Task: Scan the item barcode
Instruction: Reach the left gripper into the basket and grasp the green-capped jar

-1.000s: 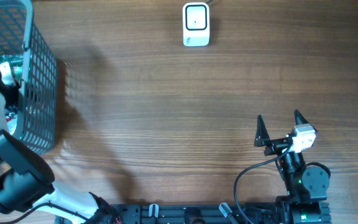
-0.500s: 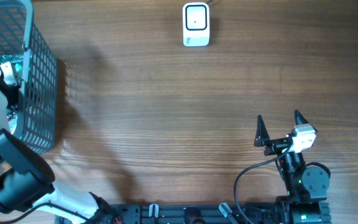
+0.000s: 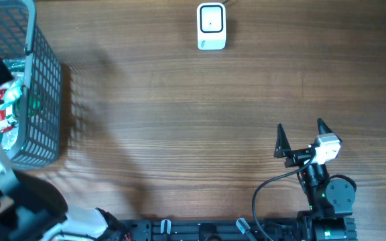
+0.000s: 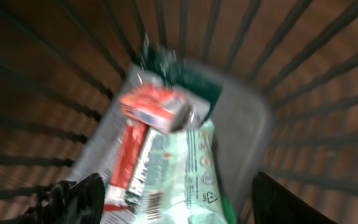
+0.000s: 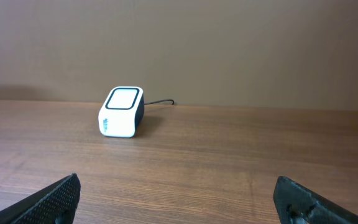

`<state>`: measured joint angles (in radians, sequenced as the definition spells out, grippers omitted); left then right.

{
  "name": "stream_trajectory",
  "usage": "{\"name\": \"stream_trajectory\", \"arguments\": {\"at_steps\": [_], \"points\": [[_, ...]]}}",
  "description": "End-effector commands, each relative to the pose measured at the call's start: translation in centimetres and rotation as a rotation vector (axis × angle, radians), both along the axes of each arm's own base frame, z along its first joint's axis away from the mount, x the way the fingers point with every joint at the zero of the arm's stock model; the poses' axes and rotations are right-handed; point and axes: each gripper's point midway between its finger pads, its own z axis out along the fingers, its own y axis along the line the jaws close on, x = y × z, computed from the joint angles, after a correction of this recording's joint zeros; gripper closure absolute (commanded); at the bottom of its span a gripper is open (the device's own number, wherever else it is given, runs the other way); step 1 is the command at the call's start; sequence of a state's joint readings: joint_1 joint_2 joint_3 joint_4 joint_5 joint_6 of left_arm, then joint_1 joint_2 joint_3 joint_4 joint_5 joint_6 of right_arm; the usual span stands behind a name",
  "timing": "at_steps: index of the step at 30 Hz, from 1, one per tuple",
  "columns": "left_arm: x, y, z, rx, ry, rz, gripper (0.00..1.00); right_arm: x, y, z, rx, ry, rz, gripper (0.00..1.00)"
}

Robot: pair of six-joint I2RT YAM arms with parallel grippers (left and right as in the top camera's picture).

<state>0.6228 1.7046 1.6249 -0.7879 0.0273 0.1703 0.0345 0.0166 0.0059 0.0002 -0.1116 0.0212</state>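
Note:
A mint-green snack packet [image 4: 173, 155] with a barcode lies bundled with red-and-white wrappers [image 4: 151, 109] in the wire basket [image 3: 45, 100]; from overhead the packet [image 3: 7, 104] shows through the basket's open top. My left gripper [image 4: 176, 200] is raised over the basket, part open, with the packet below its fingers. That view is blurred by motion. The white barcode scanner [image 3: 211, 25] sits at the far middle of the table. My right gripper [image 3: 300, 134] stands open near the front right, facing the scanner [image 5: 121, 111], with nothing between its fingers [image 5: 55, 199].
A grey tray [image 4: 247, 124] lines the basket floor under the packets. The basket's wire walls [image 4: 303, 68] close in around the packets. Bare wooden tabletop [image 3: 179, 120] stretches between basket, scanner and right arm.
My left gripper narrowed a little, and the left arm rose from the basket, so more of the packet shows from overhead. The right arm has not moved.

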Motion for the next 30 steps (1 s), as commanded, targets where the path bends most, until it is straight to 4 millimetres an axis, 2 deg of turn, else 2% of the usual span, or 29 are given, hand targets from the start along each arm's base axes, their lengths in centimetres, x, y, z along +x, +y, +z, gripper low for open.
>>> {"name": "stream_trajectory", "arguments": {"at_steps": [1,7,8,9,10,15,20,30], "points": [[-0.6,-0.7,3.6,0.023,-0.068,0.009,0.32,0.0,-0.1,0.2,-0.002,-0.008,-0.008,0.00],[-1.5,-1.4,0.1,-0.082,0.032,0.039,0.31,0.0,-0.1,0.2,-0.002,-0.008,-0.007,0.00],[-1.5,-1.5,-0.6,-0.099,0.046,0.047,0.21,0.0,-0.1,0.2,-0.002,-0.008,-0.007,0.00],[-1.5,-1.6,-1.2,-0.117,0.062,0.046,0.02,0.0,-0.1,0.2,-0.002,-0.008,-0.008,0.00],[-1.5,-1.8,-1.9,-0.135,0.079,0.042,0.00,0.0,-0.1,0.2,-0.002,-0.008,-0.008,0.00],[-1.6,-3.3,-5.7,-0.263,0.163,0.010,0.00,0.0,-0.1,0.2,-0.002,-0.008,-0.007,0.00],[-2.1,-3.7,-9.4,-0.337,0.265,0.016,0.00,0.0,-0.1,0.2,-0.002,-0.008,-0.008,0.00],[-3.2,-4.5,-14.9,-0.442,0.414,0.027,0.00,0.0,-0.1,0.2,-0.001,-0.007,-0.008,0.00]]}}
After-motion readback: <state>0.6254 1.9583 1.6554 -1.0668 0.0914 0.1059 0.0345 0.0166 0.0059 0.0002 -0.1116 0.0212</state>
